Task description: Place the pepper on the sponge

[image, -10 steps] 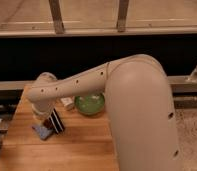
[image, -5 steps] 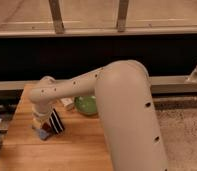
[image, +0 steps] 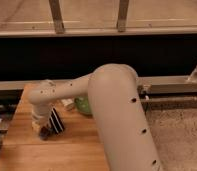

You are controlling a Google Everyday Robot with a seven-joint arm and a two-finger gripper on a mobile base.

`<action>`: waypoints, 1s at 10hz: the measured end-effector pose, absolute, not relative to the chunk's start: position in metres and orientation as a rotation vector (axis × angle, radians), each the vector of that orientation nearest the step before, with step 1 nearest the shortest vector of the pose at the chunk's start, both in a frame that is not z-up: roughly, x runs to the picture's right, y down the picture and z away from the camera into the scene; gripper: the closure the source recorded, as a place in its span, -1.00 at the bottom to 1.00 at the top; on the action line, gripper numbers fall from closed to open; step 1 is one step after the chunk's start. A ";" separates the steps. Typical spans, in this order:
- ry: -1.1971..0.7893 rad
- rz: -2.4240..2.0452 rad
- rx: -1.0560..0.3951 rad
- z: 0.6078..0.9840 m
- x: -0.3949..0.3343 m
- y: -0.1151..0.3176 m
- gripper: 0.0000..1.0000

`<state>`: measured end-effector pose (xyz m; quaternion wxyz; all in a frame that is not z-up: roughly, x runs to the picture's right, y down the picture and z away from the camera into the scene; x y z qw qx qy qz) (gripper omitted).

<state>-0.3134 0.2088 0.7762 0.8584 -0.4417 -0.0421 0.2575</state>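
Observation:
My gripper [image: 41,126] hangs low over the left part of the wooden table [image: 77,145], at the end of the cream arm [image: 112,100]. Right under it shows a small bluish-dark shape that looks like the sponge [image: 43,134], mostly covered by the gripper. The pepper is hidden from view. A black block with white stripes [image: 56,121] leans just right of the gripper, close to touching it.
A green bowl [image: 82,106] sits behind the arm at the table's middle, largely covered by it. A small pale item [image: 68,104] lies left of the bowl. A dark wall and a metal rail run behind the table, with carpet to the right.
The arm's big elbow has swung left and nearer the camera, covering more of the bowl. The gripper has come down by the striped block, and less of the blue shape shows.

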 end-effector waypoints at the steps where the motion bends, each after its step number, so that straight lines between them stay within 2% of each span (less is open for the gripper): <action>1: -0.084 0.544 -0.929 0.778 -0.313 0.209 1.00; 3: -0.081 0.548 -0.929 0.778 -0.312 0.209 0.98; 6: -0.081 0.547 -0.929 0.778 -0.313 0.210 0.47; 10: -0.081 0.547 -0.929 0.778 -0.313 0.210 -0.38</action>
